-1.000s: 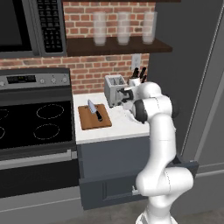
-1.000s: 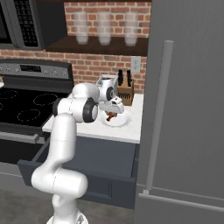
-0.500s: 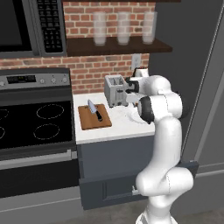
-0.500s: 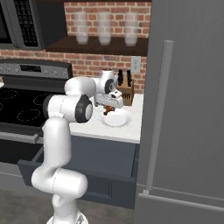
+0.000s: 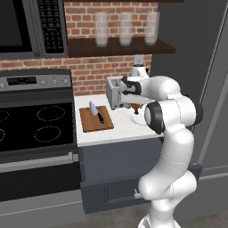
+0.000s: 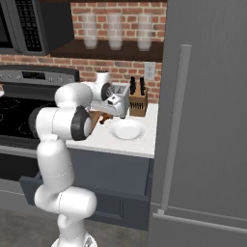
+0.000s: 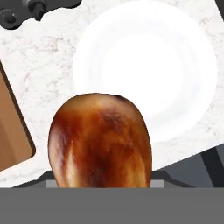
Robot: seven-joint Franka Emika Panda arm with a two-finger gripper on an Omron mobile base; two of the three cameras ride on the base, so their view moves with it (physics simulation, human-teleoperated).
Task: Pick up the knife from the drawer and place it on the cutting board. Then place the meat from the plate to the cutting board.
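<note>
We hold the meat (image 7: 100, 140) clamped in our gripper (image 6: 102, 117), lifted above the counter. The plate (image 7: 144, 65) lies below, the cutting board (image 5: 95, 119) apart.

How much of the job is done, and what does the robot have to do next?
Done: the knife lies on the cutting board. In hand: the gripper holds the meat in the air, lifted off the plate, which looks bare. Left: carry the meat over to the cutting board and set it down there.
</note>
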